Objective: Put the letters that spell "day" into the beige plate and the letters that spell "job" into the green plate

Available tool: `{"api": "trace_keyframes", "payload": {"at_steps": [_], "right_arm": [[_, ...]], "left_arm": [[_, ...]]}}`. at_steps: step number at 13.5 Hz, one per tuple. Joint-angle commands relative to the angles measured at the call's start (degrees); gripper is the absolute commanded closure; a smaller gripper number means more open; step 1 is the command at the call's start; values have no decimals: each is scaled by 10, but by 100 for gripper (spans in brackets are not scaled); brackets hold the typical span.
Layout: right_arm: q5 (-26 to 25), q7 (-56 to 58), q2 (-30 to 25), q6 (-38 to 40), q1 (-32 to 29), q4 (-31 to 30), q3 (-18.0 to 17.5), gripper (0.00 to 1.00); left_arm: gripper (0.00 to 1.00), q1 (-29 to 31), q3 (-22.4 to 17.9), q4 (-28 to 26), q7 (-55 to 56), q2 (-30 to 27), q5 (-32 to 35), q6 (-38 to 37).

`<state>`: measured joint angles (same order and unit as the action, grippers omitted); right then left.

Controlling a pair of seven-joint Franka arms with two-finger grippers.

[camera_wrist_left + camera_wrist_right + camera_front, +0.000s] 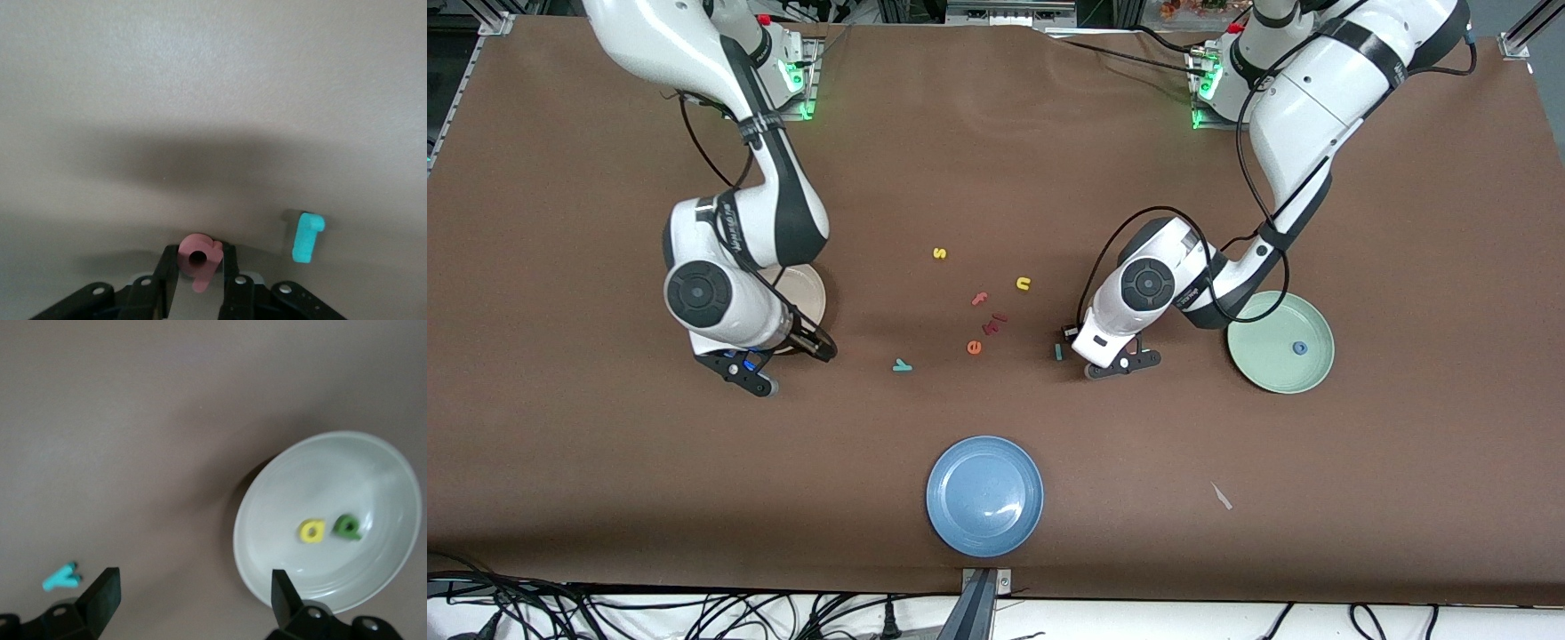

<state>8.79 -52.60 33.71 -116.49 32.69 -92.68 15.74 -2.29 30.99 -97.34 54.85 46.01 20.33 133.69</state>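
So right now the "job" half is mid-pick. The left gripper [1125, 363] is down at the table, just beside the green plate [1303, 378] on the side toward the middle of the table, and in the left wrist view its fingers [230, 267] are pinched in on the salmon-pink "b" [200, 257]. Looks like a grip, though I can't say it's firm yet. The teal "j" [307, 237] lies flat on the table just beside it, untouched. The blue "o" [1299, 348] is already in the green plate.

Next move, I'd guess: lift the "b" straight up, swing over the green plate, drop it, then return for the "j". It's a tiny piece, so a sloppy lift could flick it out or nudge the "j".

"Day" side: the right gripper [783, 360] hangs wide open with nothing in it, at the edge of the beige plate [811, 289] nearest the front camera. The yellow "a" [311, 531] and dark green "d" [347, 527] sit close together, not quite touching, near the plate's middle. The teal "y" [902, 364] is out on the bare table between the two arms, so that's the right arm's next job.

Both arms are bent over with wrists pointing down.
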Motion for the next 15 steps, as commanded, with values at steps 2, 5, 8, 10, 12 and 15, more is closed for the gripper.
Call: {"api": "trace_keyframes", "payload": {"at_steps": [2,5,8,10,12,15], "right_arm": [[3,-222,43,-49,49,26,2,0],[5,-355,65,-105,83,26,2,0],[7,-403,85,-170,92,25,2,18],[10,-403,103,-176,92,26,2,33],[50,-400,107,-191,93,26,2,47],[64,-404,116,-192,99,26,2,43]], "left_arm": [[77,1,-4,5,13,-3,17,-6],[77,17,-1,8,6,-46,9,-61],[77,88,32,8,-37,-100,7,-157],[77,181,79,6,-108,-111,7,-226],[77,283,123,2,-192,-113,7,-287],[77,367,137,-15,-291,-108,15,-318]]}}
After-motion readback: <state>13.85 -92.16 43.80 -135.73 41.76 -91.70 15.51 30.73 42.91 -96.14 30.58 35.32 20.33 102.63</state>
